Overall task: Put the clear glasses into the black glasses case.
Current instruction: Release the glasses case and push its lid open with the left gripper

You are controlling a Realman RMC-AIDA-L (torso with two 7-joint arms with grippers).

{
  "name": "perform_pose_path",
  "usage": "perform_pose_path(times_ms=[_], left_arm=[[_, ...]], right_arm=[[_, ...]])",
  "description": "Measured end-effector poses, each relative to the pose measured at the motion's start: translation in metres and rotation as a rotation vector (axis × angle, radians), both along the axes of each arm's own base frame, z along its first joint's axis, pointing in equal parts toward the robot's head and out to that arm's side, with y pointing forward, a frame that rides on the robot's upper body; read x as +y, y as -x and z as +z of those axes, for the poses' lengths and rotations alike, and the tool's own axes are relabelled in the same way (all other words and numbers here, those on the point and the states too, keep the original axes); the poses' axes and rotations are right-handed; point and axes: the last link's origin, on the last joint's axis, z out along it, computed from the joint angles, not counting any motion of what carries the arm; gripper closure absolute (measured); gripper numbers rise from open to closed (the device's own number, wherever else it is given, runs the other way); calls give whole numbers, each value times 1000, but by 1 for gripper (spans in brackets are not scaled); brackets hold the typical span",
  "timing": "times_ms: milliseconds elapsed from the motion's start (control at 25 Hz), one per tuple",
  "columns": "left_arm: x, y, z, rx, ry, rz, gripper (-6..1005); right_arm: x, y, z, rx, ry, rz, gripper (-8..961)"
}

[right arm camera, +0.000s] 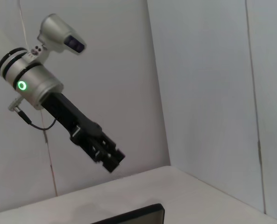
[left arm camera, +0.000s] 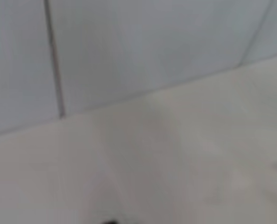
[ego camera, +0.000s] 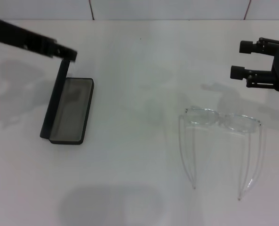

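The black glasses case [ego camera: 71,112] lies open at the left of the table, grey lining up, its lid [ego camera: 58,96] standing nearly upright. My left gripper [ego camera: 69,54] is shut, its tip right at the lid's top edge; whether it touches I cannot tell. The right wrist view shows that gripper [right arm camera: 111,162] hanging a little above the lid's edge [right arm camera: 133,216]. The clear glasses [ego camera: 220,117] lie unfolded on the table at the right, temple arms pointing toward the front. My right gripper [ego camera: 239,59] hovers open behind and to the right of them, holding nothing.
The white table [ego camera: 139,84] runs back to a tiled wall [ego camera: 167,8]. The left wrist view shows only bare table and wall.
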Motion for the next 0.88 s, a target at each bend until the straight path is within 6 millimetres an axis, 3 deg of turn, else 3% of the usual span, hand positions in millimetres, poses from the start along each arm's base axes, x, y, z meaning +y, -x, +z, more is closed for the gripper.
perform_pose_path(times_ms=[440, 880], left_arm=[[14, 20, -37, 31, 59, 115, 297], [24, 51, -51, 120, 59, 182, 302]], right_arm=[[-5, -9, -5, -5, -23, 18, 170], [-9, -13, -6, 0, -18, 11, 170]])
